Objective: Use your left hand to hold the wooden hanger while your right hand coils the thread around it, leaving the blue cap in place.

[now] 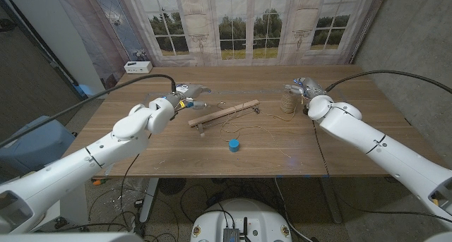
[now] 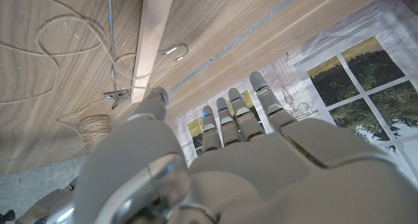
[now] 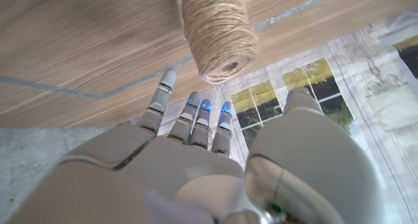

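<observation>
wooden hanger (image 1: 223, 113) stiff, light, grip its bar mid-worktop; thread (image 1: 286, 101) limp, snags; left hand (image 1: 185, 95) and right hand (image 1: 300, 87) open, empty.

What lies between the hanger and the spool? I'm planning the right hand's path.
In the head view, only loose thread lies on the bare table between the hanger and the spool.

Both arms are glossy white, built of rounded shell segments with dark seams at the joints. A black cable loops to each wrist. The left hand (image 1: 185, 95) and right hand (image 1: 300, 87) are grey, their fingers showing small blue lights.
</observation>
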Controlling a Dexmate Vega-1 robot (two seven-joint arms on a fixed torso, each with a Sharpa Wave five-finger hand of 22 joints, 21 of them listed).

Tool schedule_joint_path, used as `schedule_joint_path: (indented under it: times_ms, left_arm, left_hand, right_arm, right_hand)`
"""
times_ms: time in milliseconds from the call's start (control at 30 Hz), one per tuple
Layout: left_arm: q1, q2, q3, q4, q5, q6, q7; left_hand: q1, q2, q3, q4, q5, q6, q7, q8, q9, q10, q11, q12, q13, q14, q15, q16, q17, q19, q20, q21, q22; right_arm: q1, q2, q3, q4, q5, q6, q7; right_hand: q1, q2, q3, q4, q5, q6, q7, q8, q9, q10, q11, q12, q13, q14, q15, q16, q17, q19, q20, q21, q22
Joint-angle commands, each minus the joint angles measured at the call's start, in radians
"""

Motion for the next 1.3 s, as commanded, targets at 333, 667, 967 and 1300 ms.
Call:
schedule_joint_path:
  times_ms: [333,667,967,1300]
  left_arm:
    - [0.119,0.012,-0.164,0.106,-0.31,-0.341,0.366]
    - [0.11,-0.001,-0.223,0.28,-0.543,-0.66,0.362]
    - [0.04,-0.061,-0.212,0.469,-0.675,-0.882,0.289]
    - [-0.051,-0.142,-0.169,0.641,-0.778,-1.019,0.17]
  left_hand:
    - [-0.013,0.005,0.003,-0.007,0.006,-0.067,-0.015,0.001,-0.001,-0.009,0.013,0.011,-0.013,-0.032,-0.022,0.004,-0.011,0.005,-0.019,-0.013,0.001]
    - [-0.031,0.005,0.002,-0.02,0.008,-0.141,-0.051,-0.002,-0.009,-0.054,0.014,0.005,-0.04,-0.087,-0.014,-0.004,-0.032,-0.006,-0.031,-0.041,-0.001]
    - [-0.048,0.004,-0.004,-0.017,0.007,-0.155,-0.039,0.002,-0.01,-0.06,0.022,0.008,-0.05,-0.093,-0.01,0.0,-0.035,-0.004,-0.036,-0.048,-0.001]
    - [-0.082,0.009,-0.016,-0.003,0.003,-0.143,-0.004,0.011,-0.013,-0.047,0.031,0.017,-0.065,-0.087,0.003,0.008,-0.038,0.008,-0.046,-0.055,-0.001]
  right_arm:
    - [-0.228,0.014,0.158,-0.051,0.056,0.466,-0.04]
    - [-0.31,0.062,0.202,-0.089,0.084,0.59,-0.07]
    - [-0.368,0.131,0.248,-0.041,0.144,0.791,-0.061]
    - [-0.427,0.172,0.314,-0.055,0.157,0.767,-0.153]
  right_hand:
    - [-0.028,-0.015,-0.021,-0.003,-0.009,-0.075,-0.006,-0.007,0.003,-0.079,-0.008,-0.002,-0.011,-0.081,0.011,-0.002,-0.044,-0.01,-0.049,-0.047,0.001]
    - [-0.039,-0.016,-0.03,-0.008,-0.01,-0.107,-0.017,-0.002,0.001,-0.121,-0.014,-0.002,-0.022,-0.117,0.022,0.0,-0.078,-0.014,-0.098,-0.077,0.001]
    - [-0.046,-0.018,-0.034,-0.008,-0.011,-0.109,-0.019,0.001,0.001,-0.121,-0.014,0.002,-0.025,-0.121,0.03,0.002,-0.088,-0.01,-0.106,-0.084,0.001]
    - [-0.059,-0.022,-0.043,-0.01,-0.012,-0.081,0.002,0.014,0.0,-0.096,-0.005,0.014,-0.031,-0.105,0.02,0.013,-0.113,-0.011,-0.113,-0.105,0.001]
